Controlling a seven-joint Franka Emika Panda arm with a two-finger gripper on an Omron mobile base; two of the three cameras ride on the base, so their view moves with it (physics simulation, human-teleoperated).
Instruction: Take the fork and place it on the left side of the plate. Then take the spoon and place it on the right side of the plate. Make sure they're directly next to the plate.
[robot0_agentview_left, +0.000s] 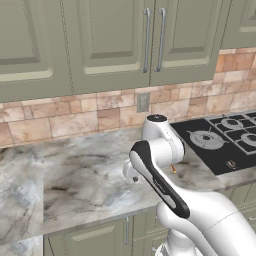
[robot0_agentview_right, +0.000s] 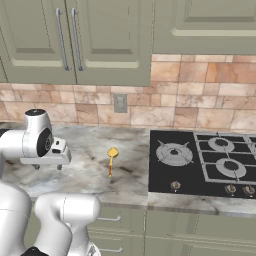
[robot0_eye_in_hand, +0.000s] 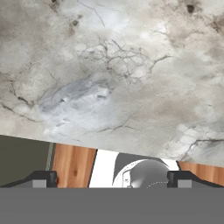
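The spoon (robot0_agentview_right: 112, 159) lies on the marble counter (robot0_agentview_right: 85, 145), a small orange-yellow one with its rounded bowl toward the wall and its thin handle toward the front edge. In the left base view a short orange piece of the spoon (robot0_agentview_left: 173, 169) peeks out beside the arm. My gripper (robot0_agentview_right: 48, 167) hangs above the counter, well to the left of the spoon and apart from it. In the hand view the gripper (robot0_eye_in_hand: 111, 180) is open, its dark fingertips (robot0_eye_in_hand: 43, 179) wide apart, with bare marble and the counter's front edge below. The fork and the plate are out of view.
A black gas cooktop (robot0_agentview_right: 200, 160) takes up the counter's right end, just right of the spoon. A wall outlet (robot0_agentview_right: 120, 103) sits in the brick backsplash, under green upper cabinets (robot0_agentview_right: 100, 35). Cabinet doors run below the front edge.
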